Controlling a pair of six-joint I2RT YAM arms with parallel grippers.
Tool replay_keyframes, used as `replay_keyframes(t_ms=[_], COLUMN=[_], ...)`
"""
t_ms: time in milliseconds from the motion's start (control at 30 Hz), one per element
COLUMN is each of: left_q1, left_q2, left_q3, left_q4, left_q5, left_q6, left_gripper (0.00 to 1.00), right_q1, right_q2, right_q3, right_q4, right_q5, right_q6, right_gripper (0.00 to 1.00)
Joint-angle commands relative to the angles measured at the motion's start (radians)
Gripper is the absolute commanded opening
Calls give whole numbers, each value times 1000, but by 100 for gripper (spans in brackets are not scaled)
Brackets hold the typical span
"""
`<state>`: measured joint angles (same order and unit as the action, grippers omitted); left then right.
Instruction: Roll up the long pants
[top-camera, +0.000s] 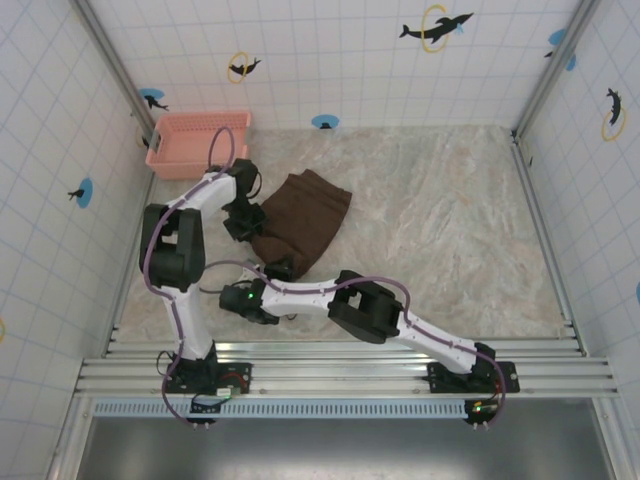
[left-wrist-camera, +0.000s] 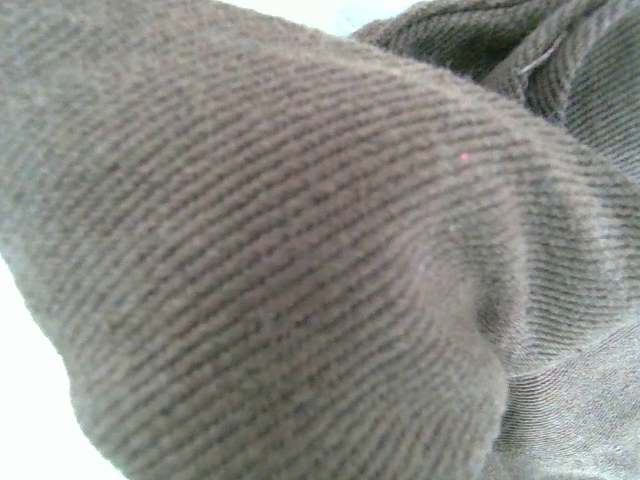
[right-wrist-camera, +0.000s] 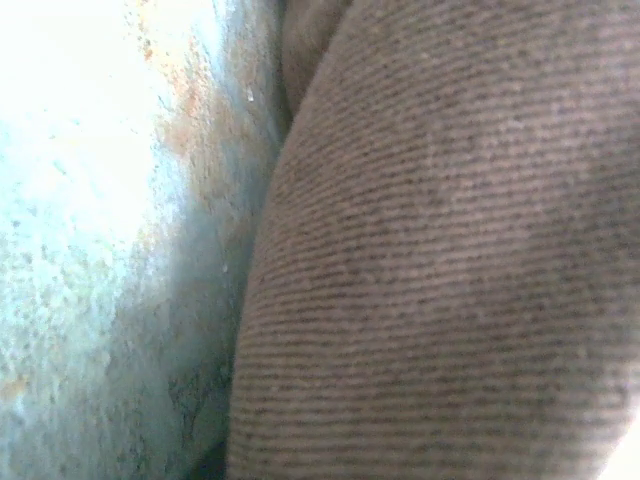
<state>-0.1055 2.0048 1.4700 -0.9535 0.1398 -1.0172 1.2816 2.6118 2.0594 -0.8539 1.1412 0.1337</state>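
A: Lying which way, the dark-brown soft fabric long pants?
B: One bundle, left-centre on the table, long axis near-left to far-right. Left gripper and right gripper at its edges: clamped or not, can't tell. One pink plastic basket.

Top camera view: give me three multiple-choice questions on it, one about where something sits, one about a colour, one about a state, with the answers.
1. Where does the pink basket stand?
A) on top of the pants
B) at the far left corner of the table
C) at the near right edge

2. What colour are the long pants?
A) dark brown
B) blue
C) white

3. How do the long pants lie?
A) spread full length, legs apart
B) draped over the basket
C) gathered into a short bundle on the table

Answers:
1 B, it stands at the back by the left wall.
2 A, the fabric is dark brown.
3 C, it is one compact brown shape with no separate legs showing.
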Motion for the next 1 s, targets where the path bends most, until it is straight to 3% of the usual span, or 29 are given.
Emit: replay_keyframes(t_ms=[0,100,200,267,333,367,400,533,733,967], left_q1=[4,4,14,21,30,37,46,108,182,190], left_q2=[50,25,-12,-77,-142,-171,-199,-343,-579,-737], left_q3=[-12,-43,-79,-151,-190,-202,-211,-270,-457,-794], left_q4=[-47,0,104,177,215,221,227,285,522,1062], left_q5=[-9,8,76,69,47,35,28,21,138,357], left_q6=[37,72,133,148,159,163,176,212,186,17], left_gripper=[0,0,2,35,62,83,97,97,97,97], right_q1=[-16,-30,-46,-64,-88,-102,-122,-209,-297,-336], right_q2=[53,24,-48,-107,-158,-180,-202,-269,-280,-230], right_q3=[18,-17,-117,-193,-258,-279,-296,-338,-352,-353], right_q4=[-90,-70,8,52,100,109,113,131,141,137], right_q5=[-69,-146,-327,-441,-579,-630,-701,-912,-1134,-1307], right_q6=[38,34,-2,-4,-20,-22,-27,-28,-45,-71], right_gripper=[0,0,0,0,0,0,0,0,0,0])
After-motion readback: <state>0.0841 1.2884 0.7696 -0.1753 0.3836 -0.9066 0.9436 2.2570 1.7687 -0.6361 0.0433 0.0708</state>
